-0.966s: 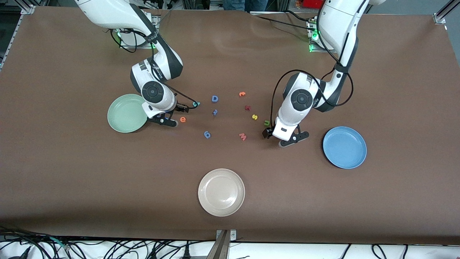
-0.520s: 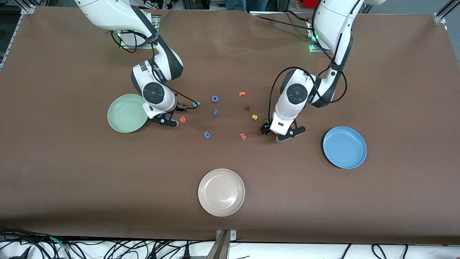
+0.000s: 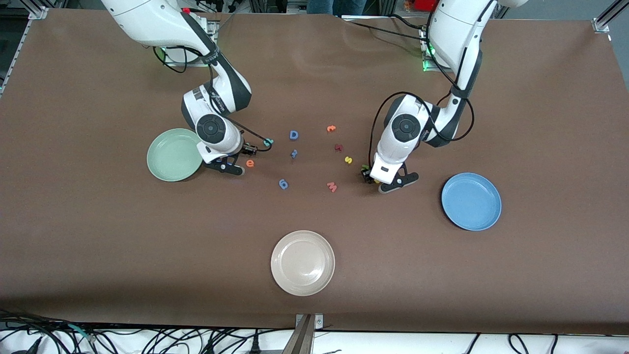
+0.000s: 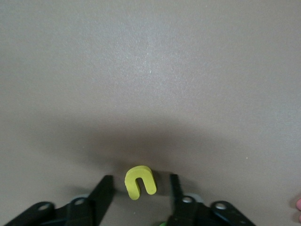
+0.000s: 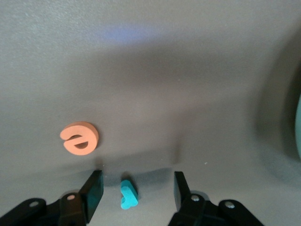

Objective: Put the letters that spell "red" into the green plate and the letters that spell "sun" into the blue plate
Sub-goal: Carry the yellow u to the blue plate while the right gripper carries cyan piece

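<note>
Brown table — left pincer astride yellow u (fingers apart, untouching)

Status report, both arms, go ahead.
Left gripper low, open around the yellow u. Right gripper low, open around a teal letter, orange e beside. Green plate, blue plate hold nothing.

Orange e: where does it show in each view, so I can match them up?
Front view: the orange e lies on the table, toward the right arm's end.
Left wrist view: not in it.
Right wrist view: it lies flat on the table.
Shared landmark: the green plate, a sliver at the right wrist view's edge.
</note>
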### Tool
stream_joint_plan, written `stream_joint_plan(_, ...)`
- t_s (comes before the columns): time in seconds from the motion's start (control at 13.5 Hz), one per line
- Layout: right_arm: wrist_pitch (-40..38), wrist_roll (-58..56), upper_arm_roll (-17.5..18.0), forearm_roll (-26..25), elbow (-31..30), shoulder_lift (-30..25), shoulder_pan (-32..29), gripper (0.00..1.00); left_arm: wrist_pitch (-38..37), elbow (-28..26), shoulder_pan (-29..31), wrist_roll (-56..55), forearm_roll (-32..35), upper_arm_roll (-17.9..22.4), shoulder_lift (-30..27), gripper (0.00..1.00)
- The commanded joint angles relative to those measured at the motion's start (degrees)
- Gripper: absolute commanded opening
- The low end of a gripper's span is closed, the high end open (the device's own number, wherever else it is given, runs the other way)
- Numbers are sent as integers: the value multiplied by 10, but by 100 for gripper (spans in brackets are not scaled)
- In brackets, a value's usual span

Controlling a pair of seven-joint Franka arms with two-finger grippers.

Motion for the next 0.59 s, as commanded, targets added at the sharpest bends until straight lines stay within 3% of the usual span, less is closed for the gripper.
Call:
stream_joint_plan(0.0, 3, 14, 2, -1, -6, -4, 0, 69, 10, -8, -4, -17, 22, 3, -4, 33)
stream_joint_plan(0.15, -2, 30, 6, -1, -7, -7, 1, 69, 10, -8, -5, -17, 22, 4, -4, 17)
stream_joint_plan(0.52, -2, 46, 18, -1, -8, -7, 1, 65, 3, 5, 0, -12, 22, 7, -7, 8)
